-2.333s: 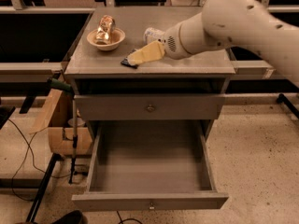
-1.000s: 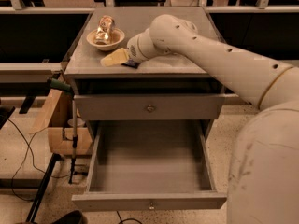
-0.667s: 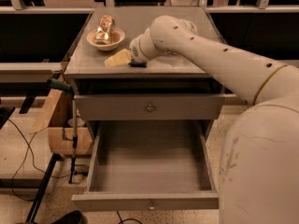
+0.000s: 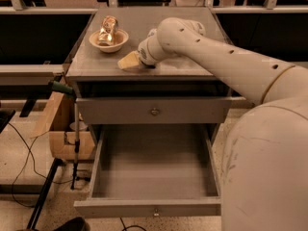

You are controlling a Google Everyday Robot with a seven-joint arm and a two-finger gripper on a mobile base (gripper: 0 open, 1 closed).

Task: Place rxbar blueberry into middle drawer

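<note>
My gripper (image 4: 129, 61) rests low on the grey cabinet top (image 4: 192, 61), near its front edge and just right of the bowl. A thin dark sliver at the gripper's underside (image 4: 146, 67) may be the rxbar blueberry; the rest of it is hidden under the gripper. The middle drawer (image 4: 154, 208) is pulled fully open below, its deep grey tray bare, with a small knob on its front. The gripper is above and behind the open tray.
A pale bowl (image 4: 120, 41) holding a shiny gold can (image 4: 109, 25) sits at the top's left rear. A closed drawer with a brass knob (image 4: 154, 111) lies between the top and the open drawer. A cardboard box, a thin metal stand and cables are at the left. My arm's bulk (image 4: 269, 167) fills the lower right.
The arm has swung left across the cabinet top, bringing the gripper from the middle toward the bowl. Over the last second it has barely moved. The drawer stays open.
</note>
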